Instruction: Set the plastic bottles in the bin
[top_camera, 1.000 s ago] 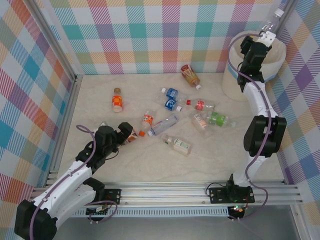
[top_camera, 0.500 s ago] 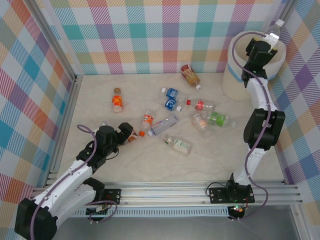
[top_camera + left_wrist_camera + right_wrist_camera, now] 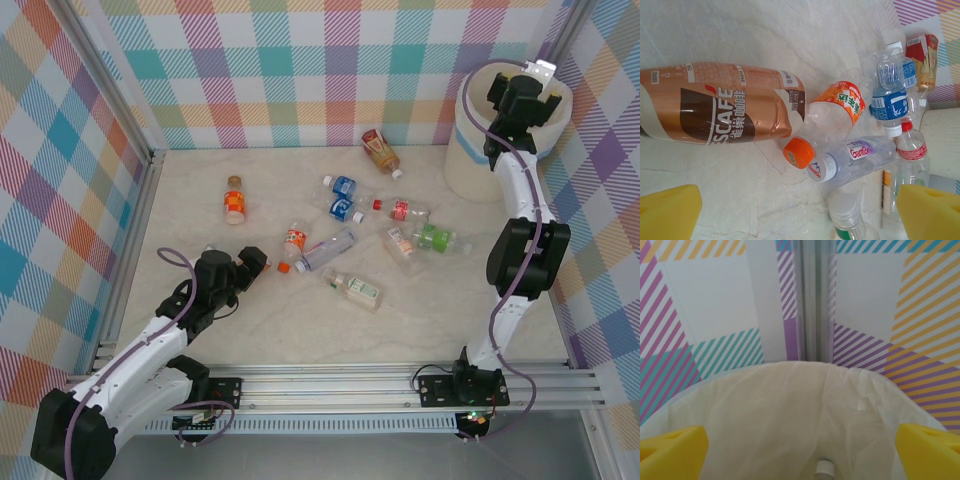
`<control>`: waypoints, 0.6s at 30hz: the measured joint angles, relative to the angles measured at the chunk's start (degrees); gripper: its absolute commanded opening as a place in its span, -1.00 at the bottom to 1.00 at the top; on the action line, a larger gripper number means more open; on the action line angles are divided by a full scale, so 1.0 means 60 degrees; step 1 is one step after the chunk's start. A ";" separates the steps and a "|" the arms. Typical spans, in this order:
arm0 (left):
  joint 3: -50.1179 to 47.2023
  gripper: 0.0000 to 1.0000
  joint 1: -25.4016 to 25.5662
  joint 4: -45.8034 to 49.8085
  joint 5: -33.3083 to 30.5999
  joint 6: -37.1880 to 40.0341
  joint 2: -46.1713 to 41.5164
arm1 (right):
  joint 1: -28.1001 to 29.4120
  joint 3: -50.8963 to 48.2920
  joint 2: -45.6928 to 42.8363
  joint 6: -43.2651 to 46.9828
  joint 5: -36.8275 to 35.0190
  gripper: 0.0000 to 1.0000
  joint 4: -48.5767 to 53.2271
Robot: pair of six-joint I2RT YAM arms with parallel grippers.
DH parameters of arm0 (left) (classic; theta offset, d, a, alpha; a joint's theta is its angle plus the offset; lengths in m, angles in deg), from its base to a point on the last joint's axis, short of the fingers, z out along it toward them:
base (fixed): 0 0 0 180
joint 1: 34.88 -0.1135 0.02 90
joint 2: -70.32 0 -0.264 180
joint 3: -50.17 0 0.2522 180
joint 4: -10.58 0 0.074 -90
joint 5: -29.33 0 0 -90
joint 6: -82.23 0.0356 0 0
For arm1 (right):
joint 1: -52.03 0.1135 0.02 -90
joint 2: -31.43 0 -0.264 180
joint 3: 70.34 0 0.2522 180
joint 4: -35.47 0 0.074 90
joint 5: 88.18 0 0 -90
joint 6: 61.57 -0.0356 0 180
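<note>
The bottle that the right gripper (image 3: 538,75) held up over the bin (image 3: 462,175) a second ago is gone from it. Now that gripper hangs over the bin's mouth with its fingers spread wide and nothing in them. Down inside the bin a white bottle cap (image 3: 823,469) peeks up. The left gripper (image 3: 252,266) is far from the bin, low over the surface (image 3: 420,330), wide open too and holding nothing. A brown coffee bottle (image 3: 720,102) lies on its side just in front of it. The other bottles (image 3: 345,208) lie in a loose bunch that reaches close to the bin, some touching each other. One orange bottle (image 3: 234,200) sits alone, farther from the bin than the bunch. These bottles look light and thin, so I think they squash if squeezed hard. They are round and smooth, so they may roll or slip. The best place to hold one is likely across the middle, on the label. The surface is flat, pale and smooth. Bright checked walls (image 3: 300,70) stand close behind the bin, so there is little room there.
</note>
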 measured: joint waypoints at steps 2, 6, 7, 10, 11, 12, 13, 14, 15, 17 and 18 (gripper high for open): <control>0.0004 1.00 0.0000 0.0113 -0.0033 -0.0076 -0.0066 | 0.0033 -0.0317 -0.0302 0.0000 0.0484 0.99 0.0277; 0.0004 1.00 -0.0015 0.0419 -0.0109 -0.0299 -0.0102 | 0.0117 -0.1483 -0.1519 -0.0033 0.1657 0.99 0.0568; 0.0004 1.00 -0.0029 0.0499 -0.0113 -0.0404 -0.0102 | 0.0160 -0.1836 -0.1923 -0.0076 0.2040 0.99 0.0616; 0.0007 1.00 -0.0066 0.0801 -0.0153 -0.0725 -0.0066 | 0.0346 -0.2958 -0.3220 -0.0346 0.3406 0.99 0.0619; 0.0007 1.00 -0.0069 0.0892 -0.0178 -0.0885 -0.0047 | 0.0415 -0.3337 -0.3639 -0.0484 0.3909 0.99 0.0572; 0.0007 1.00 -0.0069 0.0954 -0.0200 -0.1002 -0.0036 | 0.0470 -0.3650 -0.3982 -0.0586 0.4335 0.99 0.0525; 0.0007 1.00 -0.0073 0.1031 -0.0248 -0.1191 -0.0029 | 0.0539 -0.4018 -0.4346 -0.0718 0.4867 0.99 0.0448; 0.0007 1.00 -0.0076 0.1144 -0.0310 -0.1406 -0.0029 | 0.0616 -0.4368 -0.4685 -0.0827 0.5446 0.99 0.0375; 0.0011 1.00 -0.0076 0.1242 -0.0386 -0.1603 -0.0029 | 0.0688 -0.4608 -0.4911 -0.0900 0.5890 0.99 0.0346; 0.0011 1.00 -0.0095 0.1446 -0.0557 -0.2065 -0.0029 | 0.0914 -0.5136 -0.5322 -0.1027 0.6838 0.99 0.0237; 0.0011 1.00 -0.0106 0.1483 -0.0637 -0.2277 -0.0029 | 0.1056 -0.5359 -0.5468 -0.1049 0.7249 0.99 0.0215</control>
